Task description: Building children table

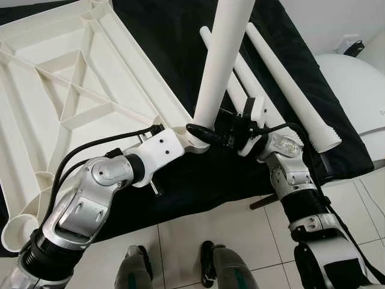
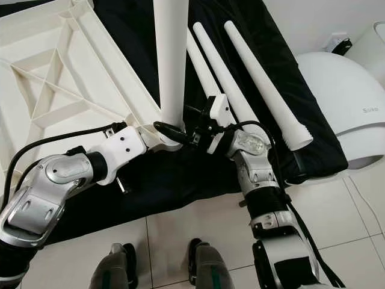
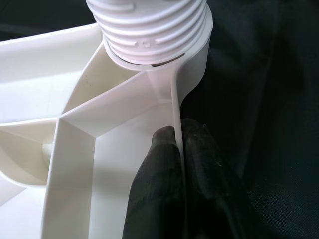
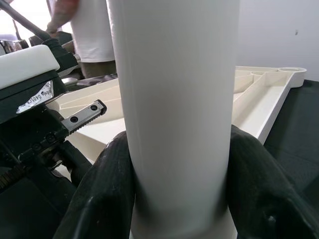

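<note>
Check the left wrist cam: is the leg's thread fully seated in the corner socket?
No. Several ridges of the upright leg's thread stand exposed above the corner socket, while the left gripper pinches the tabletop wall.

One ribbed white plastic tabletop [image 1: 66, 90] lies upside down. Four white plastic tube legs: one upright leg [image 1: 219, 66] and three loose legs [image 2: 264, 90] on one black cloth [image 1: 162, 36]. One white rounded appliance [image 2: 337, 96]. Two end effectors.

white leg [image 1: 219, 60], black cloth [image 1: 180, 36]
</note>
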### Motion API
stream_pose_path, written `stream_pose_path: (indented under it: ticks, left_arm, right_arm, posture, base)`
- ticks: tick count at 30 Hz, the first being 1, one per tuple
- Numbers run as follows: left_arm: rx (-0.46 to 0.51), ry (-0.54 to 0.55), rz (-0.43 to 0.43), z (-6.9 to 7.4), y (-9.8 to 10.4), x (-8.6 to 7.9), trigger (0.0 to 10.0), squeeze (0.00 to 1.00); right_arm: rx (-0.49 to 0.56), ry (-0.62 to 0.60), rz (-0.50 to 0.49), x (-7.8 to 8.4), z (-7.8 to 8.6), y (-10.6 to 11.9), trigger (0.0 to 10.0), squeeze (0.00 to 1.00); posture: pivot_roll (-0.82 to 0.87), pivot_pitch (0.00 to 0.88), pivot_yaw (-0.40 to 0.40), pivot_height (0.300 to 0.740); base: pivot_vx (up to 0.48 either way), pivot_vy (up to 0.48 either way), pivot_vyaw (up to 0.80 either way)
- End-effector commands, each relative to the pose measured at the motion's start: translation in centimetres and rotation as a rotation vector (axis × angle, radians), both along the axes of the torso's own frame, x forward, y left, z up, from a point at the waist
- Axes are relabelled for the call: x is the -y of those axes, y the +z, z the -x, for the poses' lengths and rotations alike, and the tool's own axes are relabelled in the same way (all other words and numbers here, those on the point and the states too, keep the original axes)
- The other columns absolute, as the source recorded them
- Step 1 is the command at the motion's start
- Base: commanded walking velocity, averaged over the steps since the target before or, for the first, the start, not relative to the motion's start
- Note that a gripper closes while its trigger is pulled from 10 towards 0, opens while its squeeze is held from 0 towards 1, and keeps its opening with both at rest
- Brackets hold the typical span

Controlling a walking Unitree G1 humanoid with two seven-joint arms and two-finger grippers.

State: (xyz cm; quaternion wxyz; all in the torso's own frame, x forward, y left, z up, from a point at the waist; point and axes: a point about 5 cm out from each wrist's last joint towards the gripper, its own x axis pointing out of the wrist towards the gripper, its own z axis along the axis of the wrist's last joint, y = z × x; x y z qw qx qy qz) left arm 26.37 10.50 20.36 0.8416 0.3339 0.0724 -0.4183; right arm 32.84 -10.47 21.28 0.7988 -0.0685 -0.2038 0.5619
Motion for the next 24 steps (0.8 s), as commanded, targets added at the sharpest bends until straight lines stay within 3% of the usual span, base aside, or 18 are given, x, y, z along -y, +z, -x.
stream_pose_path:
  ticks: [1, 24]
  left_arm:
    - [-0.100, 0.029, -0.055, 0.2, -2.5, -0.3, 10.0, 0.00]
    - [-0.104, 0.096, -0.029, -0.7, -2.5, 0.0, 10.0, 0.00]
  right_arm:
    - [-0.124, -0.019, 0.018, 0.4, 0.3, -2.5, 10.0, 0.00]
    - [-0.093, -0.131, -0.051, 0.3, 1.9, -2.2, 10.0, 0.00]
  posture:
    - [0.06, 0.286, -0.031, 0.740]
    - [0.05, 0.296, -0.021, 0.740]
  base:
    - [0.000, 0.000, 0.00]
    - [0.000, 0.000, 0.00]
